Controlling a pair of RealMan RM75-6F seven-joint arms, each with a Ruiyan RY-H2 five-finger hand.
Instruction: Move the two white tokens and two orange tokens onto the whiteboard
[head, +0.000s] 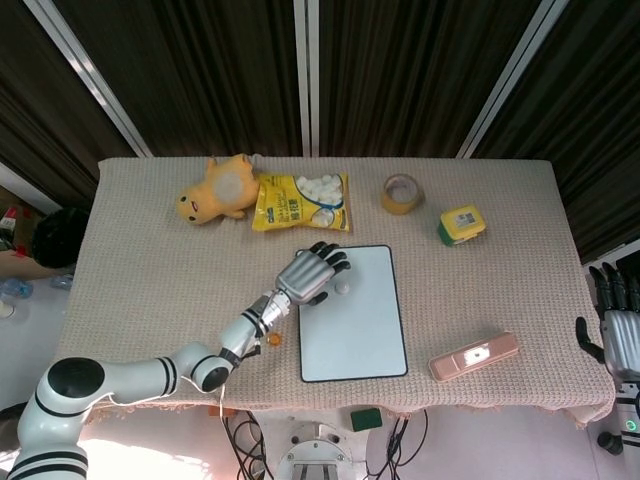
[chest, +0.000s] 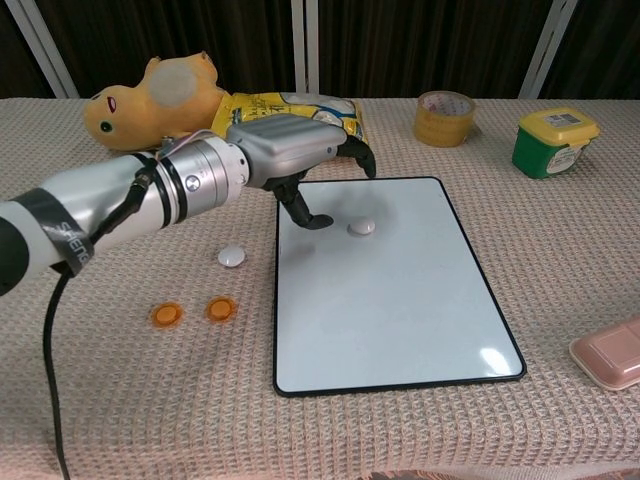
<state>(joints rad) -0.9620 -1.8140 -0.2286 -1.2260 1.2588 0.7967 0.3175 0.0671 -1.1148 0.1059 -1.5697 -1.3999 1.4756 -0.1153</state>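
Note:
The whiteboard (chest: 400, 310) lies flat at the table's middle. One white token (chest: 361, 227) rests on its upper part, also seen in the head view as the white token (head: 342, 288). My left hand (chest: 293, 152) hovers over the board's top left corner, fingers apart and holding nothing, a little left of that token. A second white token (chest: 231, 256) lies on the cloth left of the board. Two orange tokens (chest: 166, 315) (chest: 221, 308) sit nearer the front. My right hand (head: 620, 335) hangs off the table's right edge, fingers straight and holding nothing.
A yellow plush toy (chest: 160, 95) and a bag of white sweets (chest: 300, 108) lie behind the left hand. A tape roll (chest: 444, 117) and a green tub with a yellow lid (chest: 555, 140) stand at the back right. A pink case (chest: 612, 355) lies at the front right.

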